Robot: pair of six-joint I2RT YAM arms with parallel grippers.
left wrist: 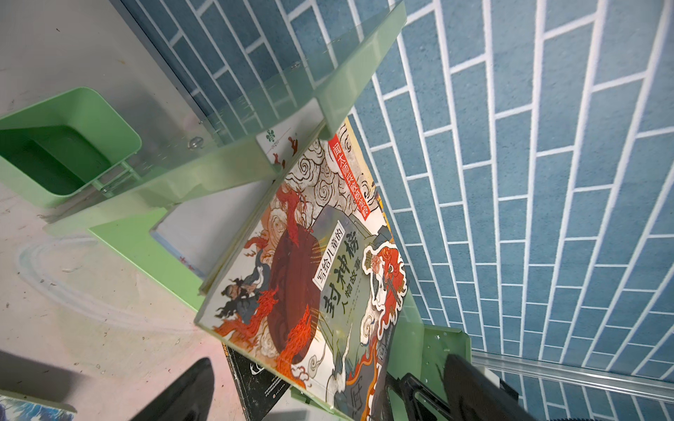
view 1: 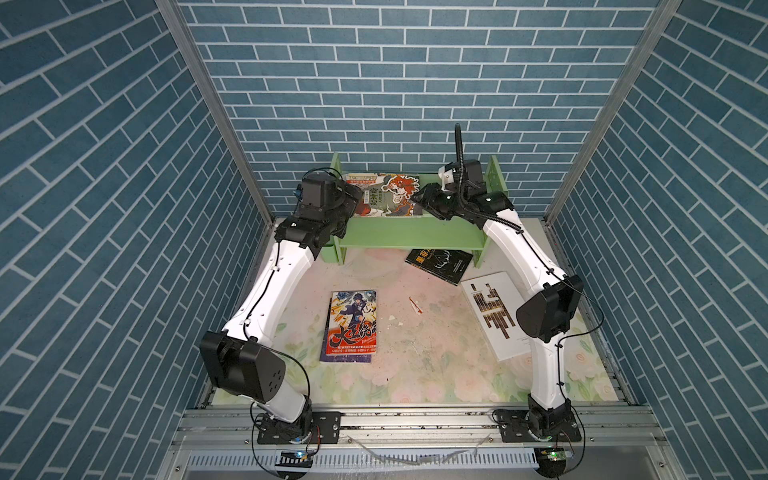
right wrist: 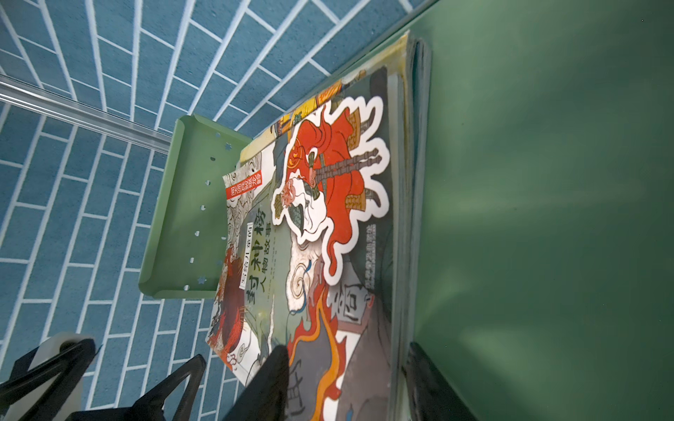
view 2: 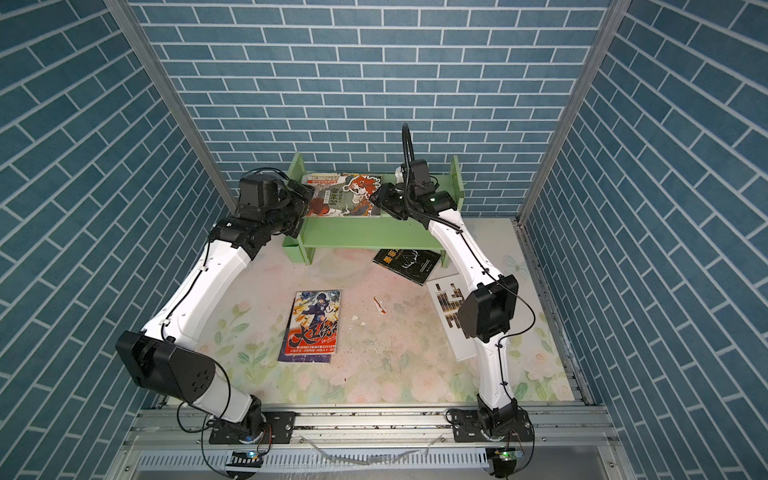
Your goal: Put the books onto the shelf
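Green shelf bears a book stack, right pincer clamping it.

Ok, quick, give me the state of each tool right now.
Left tool: open, gripping nothing.
Right tool: closed on the stack of books on the shelf.

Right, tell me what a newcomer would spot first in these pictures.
The bright stack of books on the upper tier of the green shelf at the back, with the right tool clamped on one side and the left tool open at the other. Next, four loose books on the flowery table: a colourful book on a purple one towards the left, a black book and a white book towards the right.
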